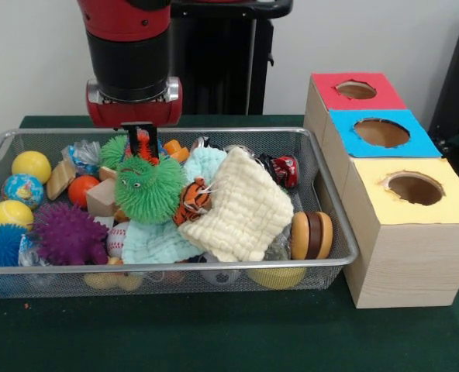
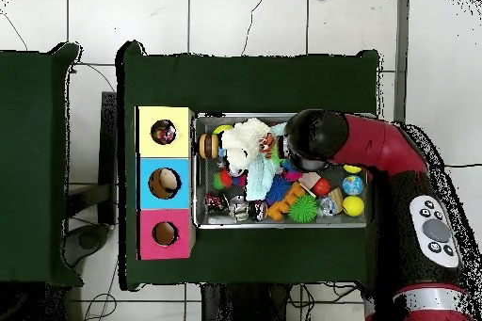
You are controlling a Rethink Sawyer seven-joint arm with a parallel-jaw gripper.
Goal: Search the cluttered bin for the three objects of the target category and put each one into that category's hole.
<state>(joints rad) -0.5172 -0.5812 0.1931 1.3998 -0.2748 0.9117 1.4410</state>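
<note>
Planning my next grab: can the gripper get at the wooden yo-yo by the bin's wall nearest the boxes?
Probably yes. The wooden yo-yo stands uncovered beside the cream cloth, open from above; the gripper is across the bin.

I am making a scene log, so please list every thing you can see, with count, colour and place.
wire bin: 1, silver, on the green table
spiky ball: 1, green, bin centre, just below the hand
spiky ball, purple: 1, bin front left
cloth: 1, cream, bin centre-right
tiger toy: 1, orange, beside the cloth
smooth yellow balls: 2, bin left end
box with holes: 1; red, blue, yellow tops; right of bin
hand: 1, black, on the red arm, fingers unclear
</note>
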